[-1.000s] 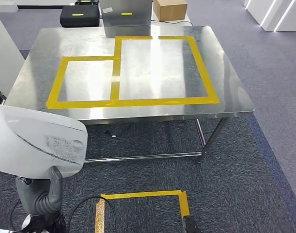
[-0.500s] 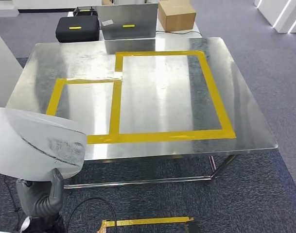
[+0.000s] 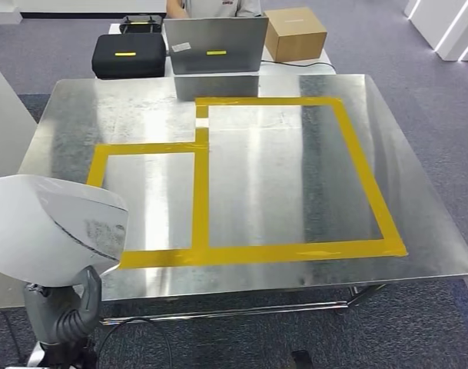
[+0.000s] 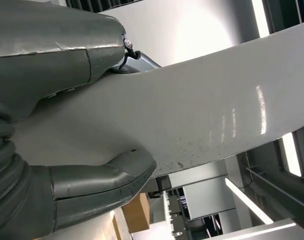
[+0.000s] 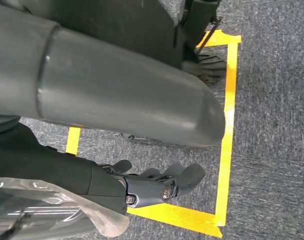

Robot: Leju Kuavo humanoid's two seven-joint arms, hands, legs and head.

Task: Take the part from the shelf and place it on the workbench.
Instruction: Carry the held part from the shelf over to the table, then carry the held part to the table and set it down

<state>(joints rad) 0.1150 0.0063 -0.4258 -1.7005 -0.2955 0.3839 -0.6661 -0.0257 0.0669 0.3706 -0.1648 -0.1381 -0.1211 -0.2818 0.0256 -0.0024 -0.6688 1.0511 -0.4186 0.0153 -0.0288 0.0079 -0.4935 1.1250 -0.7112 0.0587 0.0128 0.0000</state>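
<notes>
My left hand (image 3: 60,314) grips a large white curved part (image 3: 51,231) at the lower left of the head view, just in front of the workbench's near edge. In the left wrist view the thick thumb (image 4: 105,185) presses one side of the white part (image 4: 203,110) and the fingers (image 4: 67,45) lie on the other. The steel workbench (image 3: 440,246) carries two rectangles marked in yellow tape (image 3: 201,192). My right hand (image 5: 157,186) hangs over the carpet with its fingers apart, holding nothing.
At the far side of the bench stand a laptop (image 3: 217,46), a black case (image 3: 128,55) and a cardboard box (image 3: 295,33); a person (image 3: 214,6) sits behind the laptop. A white panel (image 3: 2,115) stands at the left. Yellow floor tape (image 5: 225,125) marks the carpet.
The whole picture has shifted: the camera has come closer to the workbench, which now looks larger and lower in the frame. The white part stays in my left hand.
</notes>
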